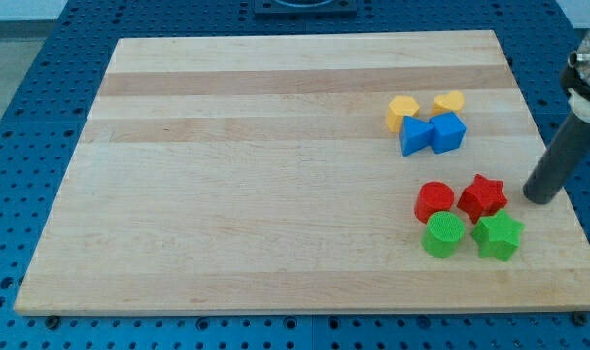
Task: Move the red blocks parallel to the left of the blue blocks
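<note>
A red cylinder [433,201] and a red star [482,196] lie side by side at the board's lower right. Two blue blocks sit above them: a blue wedge-like block [415,135] and a blue cube [448,131], touching each other. My tip [539,198] stands on the board's right edge, to the right of the red star with a small gap between them. The rod rises toward the view's upper right.
A yellow hexagon-like block [402,111] and a yellow rounded block [449,101] sit just above the blue blocks. A green cylinder [443,234] and a green star [498,235] lie just below the red blocks. The wooden board [236,194] rests on a blue perforated table.
</note>
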### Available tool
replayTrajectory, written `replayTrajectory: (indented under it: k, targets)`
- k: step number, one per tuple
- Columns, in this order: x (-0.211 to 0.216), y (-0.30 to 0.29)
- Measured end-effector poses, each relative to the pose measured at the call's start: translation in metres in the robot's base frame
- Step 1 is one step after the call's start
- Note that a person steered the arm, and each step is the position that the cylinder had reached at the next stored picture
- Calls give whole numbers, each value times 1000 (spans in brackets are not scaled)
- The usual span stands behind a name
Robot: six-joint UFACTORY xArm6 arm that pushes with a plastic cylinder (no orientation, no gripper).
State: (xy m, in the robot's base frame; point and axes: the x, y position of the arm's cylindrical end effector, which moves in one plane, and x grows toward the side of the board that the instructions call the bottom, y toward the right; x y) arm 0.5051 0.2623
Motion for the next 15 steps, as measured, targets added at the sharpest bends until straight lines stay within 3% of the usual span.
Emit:
replayTrajectory:
  k: [1,3,4,7,8,10,12,14,15]
  targets:
    - [20,-16]
    - [12,-171]
    - [8,-187]
    - [7,-87]
    - [-13,-94]
    - [-35,-270]
    - [-38,-270]
    - [-124,-348]
    - [-130,-358]
